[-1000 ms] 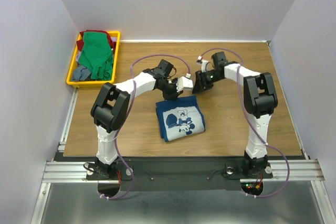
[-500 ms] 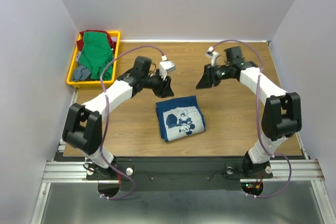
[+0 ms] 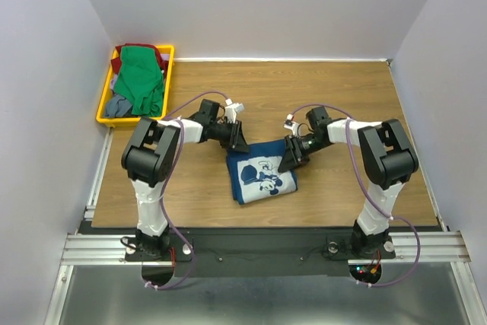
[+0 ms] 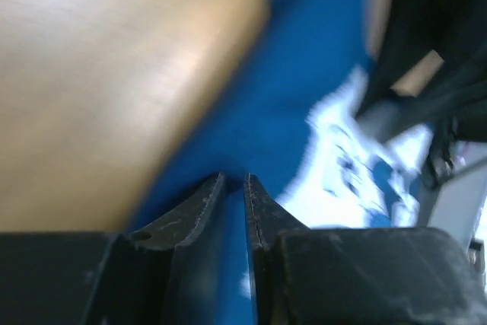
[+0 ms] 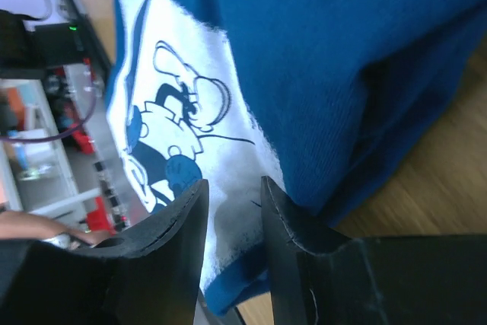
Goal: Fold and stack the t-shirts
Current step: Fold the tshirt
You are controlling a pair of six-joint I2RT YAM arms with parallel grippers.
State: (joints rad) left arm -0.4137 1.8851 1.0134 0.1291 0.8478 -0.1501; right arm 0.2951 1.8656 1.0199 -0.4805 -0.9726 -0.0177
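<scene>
navy t-shirt (image 3: 261, 171): folded, mid-table. right gripper (image 3: 290, 159): at its right edge, slightly parted, empty. left gripper (image 3: 237, 141): at its far corner, nearly closed, seemingly empty. i'd pinch both edges evenly, low. green t-shirt (image 3: 139, 81): far-left tray (image 3: 103, 103).

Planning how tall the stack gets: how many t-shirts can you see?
4: blue shirt folded mid-table; green shirt, red shirt and grey-blue shirt piled in the yellow tray. More may hide underneath.

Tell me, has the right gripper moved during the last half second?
Yes. The right gripper moved nearer, from beyond the folded navy-blue printed t-shirt to its right edge.
</scene>
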